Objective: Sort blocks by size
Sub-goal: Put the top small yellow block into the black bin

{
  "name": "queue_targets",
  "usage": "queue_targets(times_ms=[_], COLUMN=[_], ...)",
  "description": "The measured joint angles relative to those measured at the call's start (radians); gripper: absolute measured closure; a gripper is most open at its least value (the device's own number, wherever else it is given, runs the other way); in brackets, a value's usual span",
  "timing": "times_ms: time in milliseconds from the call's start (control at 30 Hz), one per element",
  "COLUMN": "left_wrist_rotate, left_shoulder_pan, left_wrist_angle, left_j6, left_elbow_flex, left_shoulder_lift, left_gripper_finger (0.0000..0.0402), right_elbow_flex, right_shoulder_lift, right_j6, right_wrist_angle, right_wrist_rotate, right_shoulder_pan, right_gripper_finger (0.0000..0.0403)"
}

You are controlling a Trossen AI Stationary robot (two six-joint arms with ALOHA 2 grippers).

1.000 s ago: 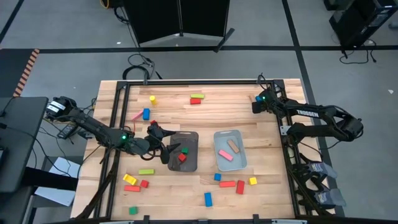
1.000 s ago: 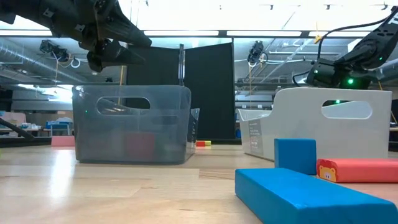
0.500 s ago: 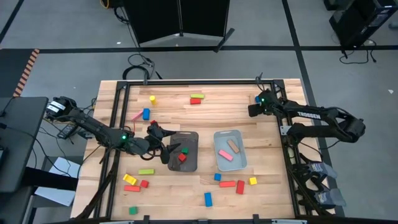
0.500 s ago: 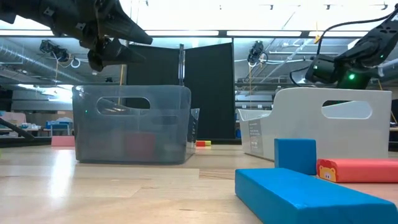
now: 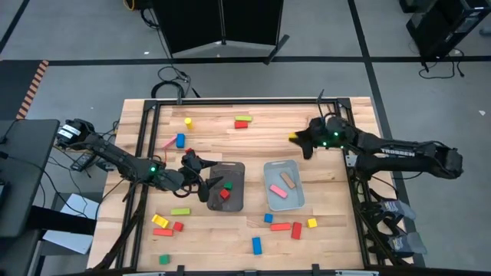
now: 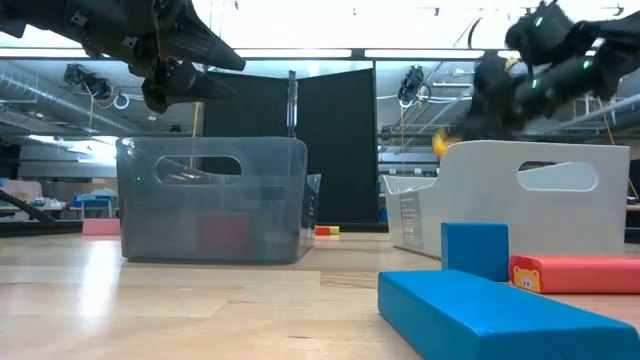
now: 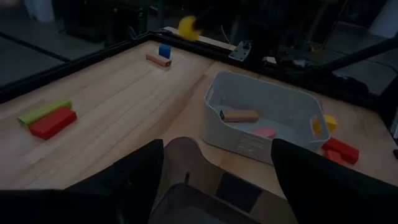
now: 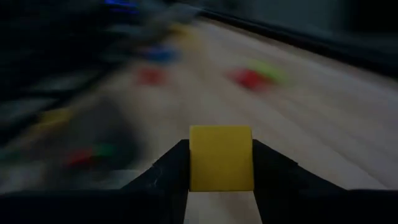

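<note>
My right gripper [image 5: 296, 139] hangs over the table's far right part, beyond the pale blue-grey tray [image 5: 270, 169], shut on a yellow cube [image 8: 221, 158]. The cube also shows in the high view [image 5: 292, 138] and the low view [image 6: 438, 143]. My left gripper [image 5: 204, 184] hovers open at the left rim of the dark grey tray [image 5: 234, 167], nothing between its fingers [image 7: 134, 177]. The dark tray holds red and green blocks [image 5: 225, 190]. A tan bar [image 7: 239, 115] and a pink block [image 7: 265, 132] lie in the pale tray. Other blocks lie scattered on the tabletop. My right gripper pinches the yellow cube by two opposite sides [image 8: 194, 159] between its two fingers [image 8: 166, 175]. The fingers point toward the table's left, slanting a little downward. The cube is lifted clear of the table, one flat face toward the wrist camera.
Loose blocks: yellow [image 5: 189, 121], blue [image 5: 180, 140], green and red [image 5: 243, 121] at the far side. Near the front edge are yellow and red [image 5: 159, 222], green [image 5: 180, 211], red [image 5: 281, 227], yellow [image 5: 312, 223] and blue [image 5: 256, 245]. A black frame [image 5: 230, 100] borders the table.
My right gripper has risen from the table's far right corner and swung toward the table's left, tipping from pointing down to nearly level. The yellow cube has come up with it, clear of the table.
</note>
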Motion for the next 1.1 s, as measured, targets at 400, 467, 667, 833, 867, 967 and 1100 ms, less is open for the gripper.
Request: queue_targets(times_ms=[400,467,667,833,867,967,1100], left_wrist_rotate=[-0.004,-0.008,-0.010,-0.020,-0.022,-0.026,-0.034], left_shoulder_pan=[0.000,0.000,0.000,0.000,0.000,0.000,0.000], left_wrist_angle=[0.001,0.001,0.011,0.050,0.064,0.108,0.145], left_j6=[0.004,0.004,0.004,0.028,0.035,0.057,0.059], left_elbow_flex=[0.000,0.000,0.000,0.000,0.000,0.000,0.000], left_shoulder_lift=[0.000,0.000,0.000,0.000,0.000,0.000,0.000], left_gripper_finger=[0.0097,0.0097,0.0097,0.0097,0.0097,0.0097,0.0097], right_elbow_flex=[0.002,0.002,0.002,0.035,0.056,0.152,0.294], right_shoulder_lift=[-0.007,-0.001,0.046,0.181,0.224,0.364,0.538], right_j6=[-0.132,-0.059,0.150,0.144,0.134,0.087,0.004], right_wrist_angle=[0.434,0.456,0.520,0.518,0.518,0.527,0.526], right_wrist_rotate=[-0.497,-0.403,-0.157,-0.014,0.006,0.043,0.047], right_shoulder_pan=[0.236,0.241,0.240,0.324,0.346,0.401,0.447], right_gripper_finger=[0.0257,0.0257,0.0257,0.0257,0.0257,0.0257,0.0257])
